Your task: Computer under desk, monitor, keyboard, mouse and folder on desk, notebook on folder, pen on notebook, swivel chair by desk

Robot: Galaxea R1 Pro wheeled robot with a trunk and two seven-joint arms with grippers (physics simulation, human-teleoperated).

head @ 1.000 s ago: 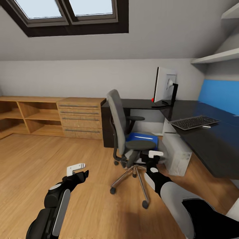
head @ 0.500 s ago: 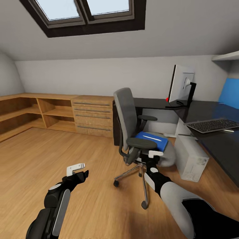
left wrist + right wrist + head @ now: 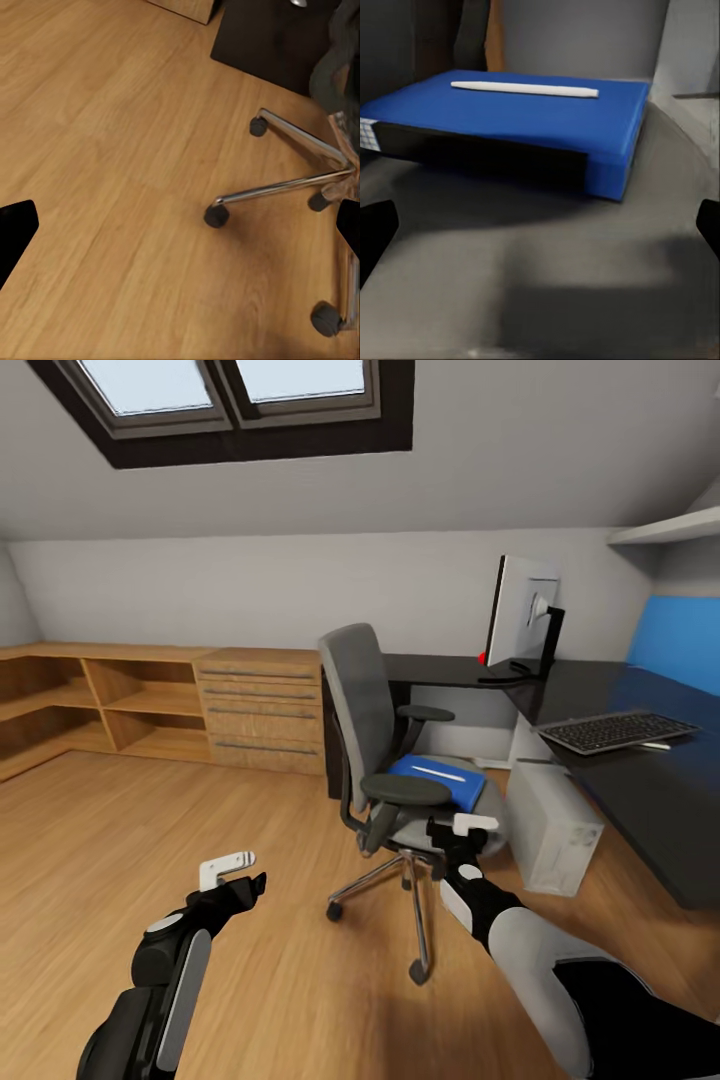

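Right now your left gripper (image 3: 232, 867) hangs over bare wood floor (image 3: 150, 830), fingers apart, nothing in it. Your right gripper (image 3: 462, 826) is at the front edge of the swivel chair (image 3: 385, 760) seat, jaws spread wide, empty. Just ahead of it the blue folder (image 3: 525, 124) lies flat on the seat w/ the pen (image 3: 525, 88) on top. Beyond, the computer (image 3: 552, 828) stands on the floor by the desk (image 3: 640, 780). On that surface: keyboard (image 3: 615, 731) nearer, monitor (image 3: 522, 615) at the far corner.
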